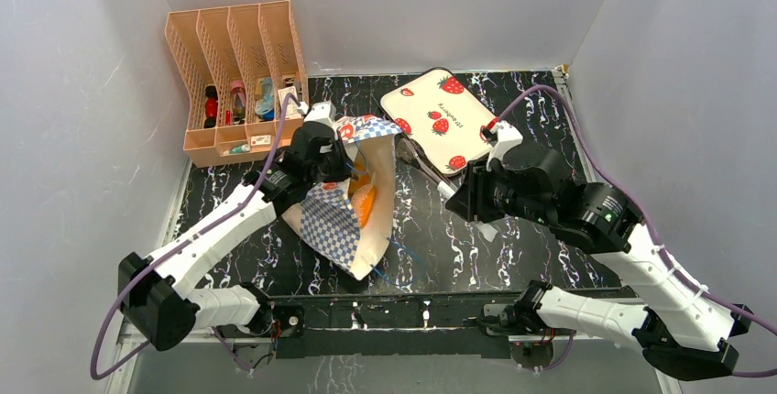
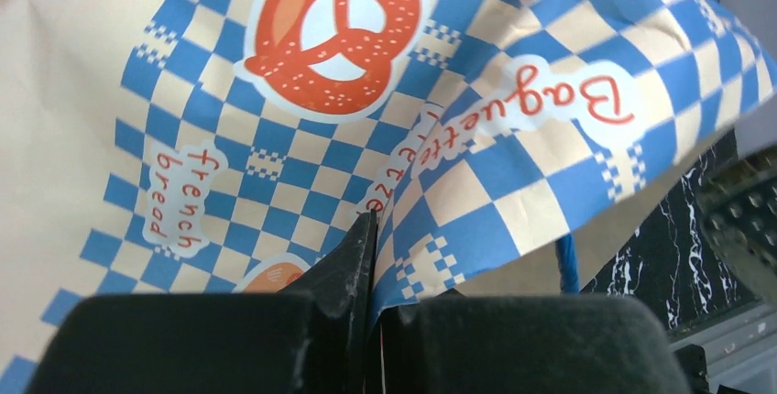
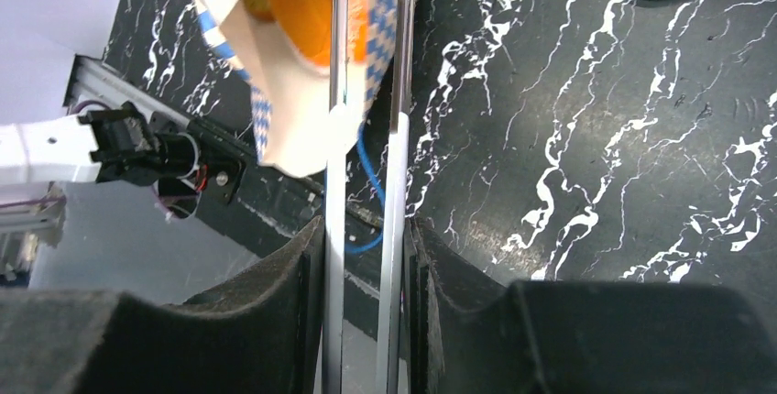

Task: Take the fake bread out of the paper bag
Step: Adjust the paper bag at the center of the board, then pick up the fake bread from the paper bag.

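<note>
Orange fake bread [image 3: 293, 0] is lying inside the paper bag [image 3: 298, 128], to the left of metal tongs [image 3: 397, 192] the right gripper [image 3: 366, 234] is clamping; left gripper [image 2: 374, 243] is pinching the bag's rim

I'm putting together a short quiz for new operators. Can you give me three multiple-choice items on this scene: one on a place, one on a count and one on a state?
1. Seen from above, where does the strawberry tray lie relative to the paper bag?
A. inside it
B. underneath it
C. farther back and to its right

2. How many slots does the peach rack have?
A. two
B. four
C. six

3. How do the left fingers stand?
A. shut on the bag's chequered paper
B. wide open, holding nothing
C. shut on the tray

Answers:
1. C: the top view shows the tray behind the bag's mouth, off to the right.
2. B: three dividers split the rack into four slots.
3. A: the left wrist view shows the chequered paper pinched between the closed fingers.
</note>
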